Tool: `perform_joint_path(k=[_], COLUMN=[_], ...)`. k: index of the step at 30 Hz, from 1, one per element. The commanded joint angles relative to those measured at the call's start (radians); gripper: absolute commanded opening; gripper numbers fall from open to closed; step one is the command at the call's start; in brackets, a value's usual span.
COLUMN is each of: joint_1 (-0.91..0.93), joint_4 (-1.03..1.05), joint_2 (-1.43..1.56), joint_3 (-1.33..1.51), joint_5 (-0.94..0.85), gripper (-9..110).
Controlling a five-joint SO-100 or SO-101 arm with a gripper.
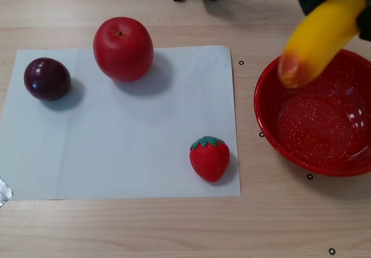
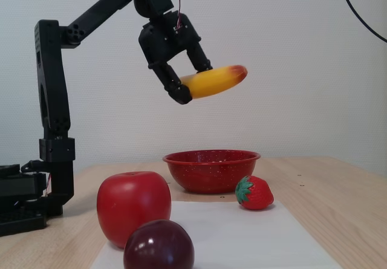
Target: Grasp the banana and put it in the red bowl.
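Gripper [image 2: 192, 86] clamped near banana [image 2: 214, 80] stem end, high over red bowl [image 2: 211, 169] at worktop's right edge. Glossy, stiff, likely light; off-centre hold may slip.

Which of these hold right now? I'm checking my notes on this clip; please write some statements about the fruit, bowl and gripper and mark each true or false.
1. The gripper holds the banana in the air above the red bowl. True.
2. The banana's orange-red end rests on the bowl's floor. False: the fixed view shows a clear gap between banana and bowl.
3. The strawberry lies on the white sheet. True.
4. The apple sits inside the red bowl. False: it stands at the sheet's edge, and the bowl is empty.
5. The plum touches the apple. False: they stand apart.
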Motion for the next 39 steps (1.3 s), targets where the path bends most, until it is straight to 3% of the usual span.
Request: perform_joint_path(k=[1, 11, 16, 20, 27, 33, 39], joint_1=[0.009, -0.009, 0.005, 0.015, 0.031, 0.029, 0.015], joint_4=[-0.031, -0.075, -0.041, -0.02, 0.026, 0.072, 0.091], joint_2=[0.025, -0.123, -0.192, -0.232, -0.256, -0.255, -0.202], joint_3=[-0.097, -0.035, -0.037, -0.043, -0.043, -0.12, -0.178], joint_5=[-0.014, -0.032, -0.02, -0.014, -0.012, -0.025, -0.023], gripper=[0, 0, 7, 27, 45, 40, 23])
